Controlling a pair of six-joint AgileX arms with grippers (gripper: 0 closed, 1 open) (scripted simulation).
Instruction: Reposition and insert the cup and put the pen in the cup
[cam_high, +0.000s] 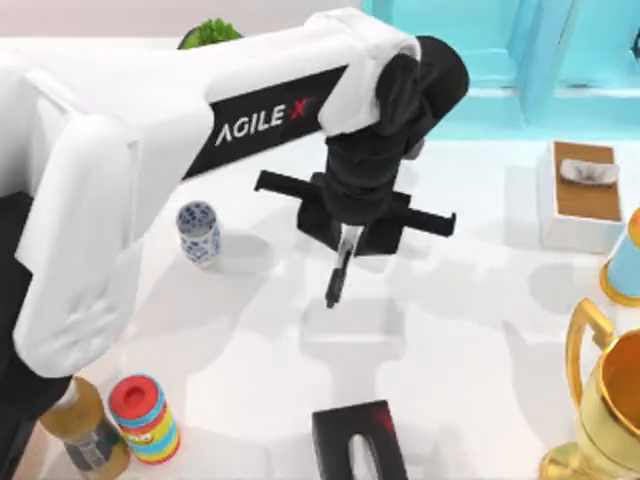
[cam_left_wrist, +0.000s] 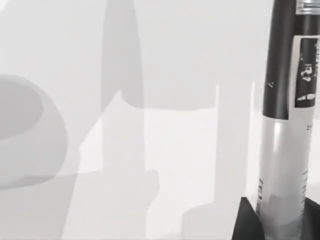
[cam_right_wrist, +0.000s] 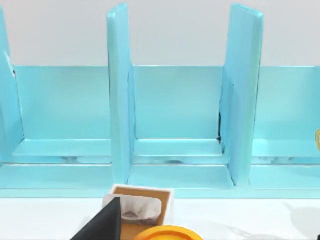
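- Left tool (cam_high: 345, 250) at frame centre, clamped on the pen (cam_high: 338, 275), which hangs nearly upright above the counter (cam_high: 450, 330).
- The cup (cam_high: 199, 232) stands left of it, well apart, mouth up.
- Right tool: state cannot be told.

The white tabletop (cam_high: 470, 330) carries the cup (cam_high: 199, 232) standing upright at the left. A black box (cam_high: 358, 442) lies at the near edge, beside a striped can (cam_high: 145, 418) and perhaps a bottle (cam_high: 85, 430). At the right stand a tissue box (cam_high: 580, 195) and a gold trophy (cam_high: 600, 410).
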